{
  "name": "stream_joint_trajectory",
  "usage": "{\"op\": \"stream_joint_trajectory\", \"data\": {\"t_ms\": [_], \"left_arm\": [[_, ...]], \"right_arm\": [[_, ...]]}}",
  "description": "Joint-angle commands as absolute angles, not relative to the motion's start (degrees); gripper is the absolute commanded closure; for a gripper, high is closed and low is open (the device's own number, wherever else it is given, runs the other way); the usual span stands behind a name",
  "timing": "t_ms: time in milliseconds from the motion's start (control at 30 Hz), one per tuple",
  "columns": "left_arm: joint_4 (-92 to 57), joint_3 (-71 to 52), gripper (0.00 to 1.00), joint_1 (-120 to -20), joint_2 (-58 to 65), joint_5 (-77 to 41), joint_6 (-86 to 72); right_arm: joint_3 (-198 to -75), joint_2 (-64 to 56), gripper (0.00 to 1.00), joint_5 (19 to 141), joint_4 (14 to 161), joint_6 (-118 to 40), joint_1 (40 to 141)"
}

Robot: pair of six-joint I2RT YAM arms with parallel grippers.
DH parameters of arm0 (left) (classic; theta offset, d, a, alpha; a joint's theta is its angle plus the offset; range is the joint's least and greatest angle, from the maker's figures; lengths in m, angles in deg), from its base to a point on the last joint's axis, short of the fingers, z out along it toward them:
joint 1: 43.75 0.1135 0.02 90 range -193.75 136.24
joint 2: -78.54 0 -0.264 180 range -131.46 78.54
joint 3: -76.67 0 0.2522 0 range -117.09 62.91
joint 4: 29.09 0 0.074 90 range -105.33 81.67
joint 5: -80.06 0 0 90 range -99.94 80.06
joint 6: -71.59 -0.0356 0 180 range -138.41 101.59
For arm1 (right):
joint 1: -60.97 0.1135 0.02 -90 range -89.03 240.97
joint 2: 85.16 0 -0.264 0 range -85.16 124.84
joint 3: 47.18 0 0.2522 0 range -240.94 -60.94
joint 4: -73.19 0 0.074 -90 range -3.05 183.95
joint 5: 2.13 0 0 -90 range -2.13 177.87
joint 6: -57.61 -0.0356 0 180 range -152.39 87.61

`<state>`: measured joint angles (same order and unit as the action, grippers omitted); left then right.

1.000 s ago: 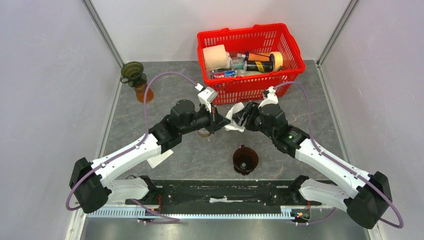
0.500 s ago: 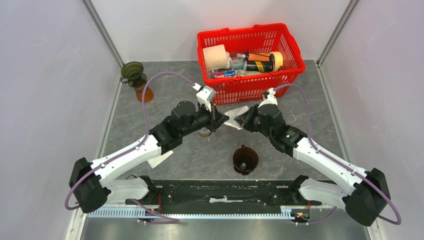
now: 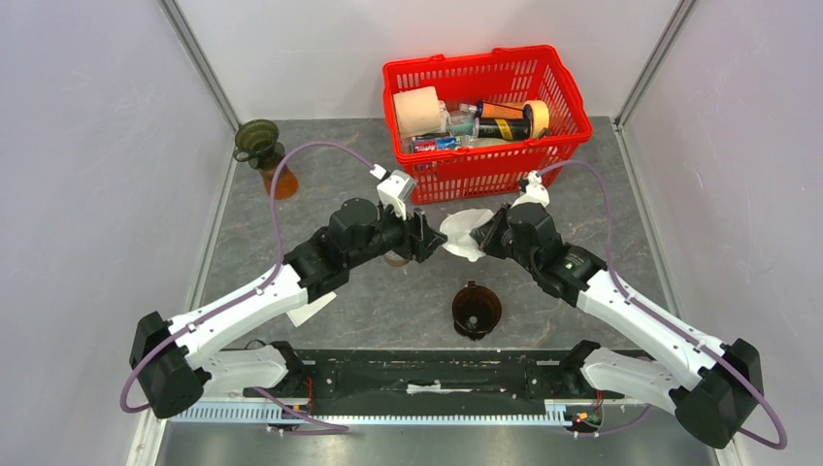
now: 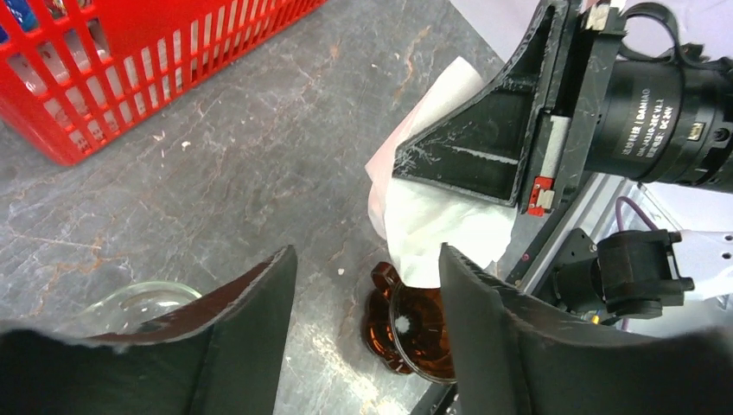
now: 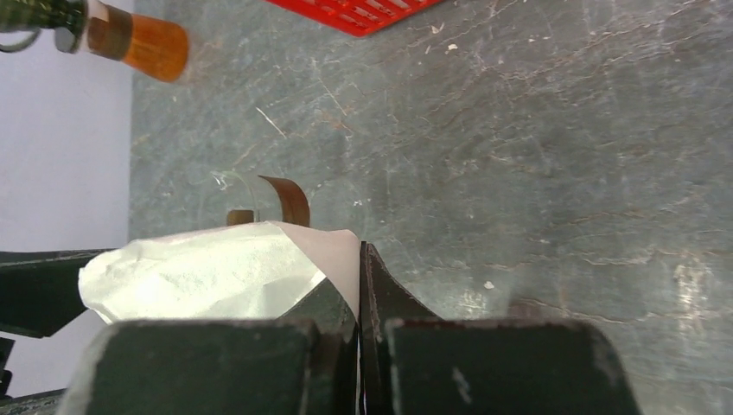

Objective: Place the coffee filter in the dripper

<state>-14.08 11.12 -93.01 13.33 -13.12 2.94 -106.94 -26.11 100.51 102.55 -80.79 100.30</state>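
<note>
My left gripper [image 4: 367, 264] hangs open, a glass jug [image 4: 143, 304] just beside it. The right gripper [image 5: 360, 259] pinches the coffee filter [image 3: 464, 233] aloft between red basket [image 3: 482, 173] and dripper [image 3: 476, 309]. The filter has fanned wider than a second ago.

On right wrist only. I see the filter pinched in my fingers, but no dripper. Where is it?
Observer: The dripper stands on the table, closer to the near edge than the right gripper. It is not under the coffee filter.
Operator: Anything in it?
Observer: The left wrist view shows no filter inside it.
Operator: Left gripper state?
Observer: The left gripper is open and points at the filter without gripping it.
</note>
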Motion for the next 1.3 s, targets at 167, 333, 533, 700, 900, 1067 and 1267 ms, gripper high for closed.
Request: {"op": "stream_joint_trajectory", "data": {"t_ms": [167, 333, 533, 700, 900, 1067, 1267], "left_arm": [[-8.7, 4.9, 0.21, -93.1, 9.4, -17.2, 0.1], [-5.6, 1.0, 0.30, -93.2, 5.4, -13.9, 0.1], [-5.5, -0.7, 0.41, -93.2, 2.5, -16.6, 0.0], [-4.9, -1.8, 0.63, -93.3, 0.2, -18.4, 0.0], [-4.7, -2.3, 0.89, -94.0, 0.1, -15.7, 0.3], [-4.8, -2.0, 0.98, -97.8, 0.7, -3.3, 0.8], [-5.1, -2.5, 0.98, -101.0, 0.9, 7.3, 2.3]], "right_arm": [[-113.7, -24.4, 1.00, 99.2, 108.2, -73.7, 100.4], [-114.7, -23.4, 1.00, 96.0, 108.8, -69.0, 101.1], [-115.6, -23.2, 1.00, 93.4, 108.0, -63.6, 101.8], [-116.7, -22.9, 0.99, 91.0, 108.7, -58.8, 102.2], [-119.1, -21.4, 0.94, 90.9, 112.8, -52.3, 102.8], [-121.5, -18.7, 0.55, 97.1, 113.1, -58.5, 103.5], [-124.4, -14.0, 0.34, 100.6, 114.2, -65.1, 104.4]]}}
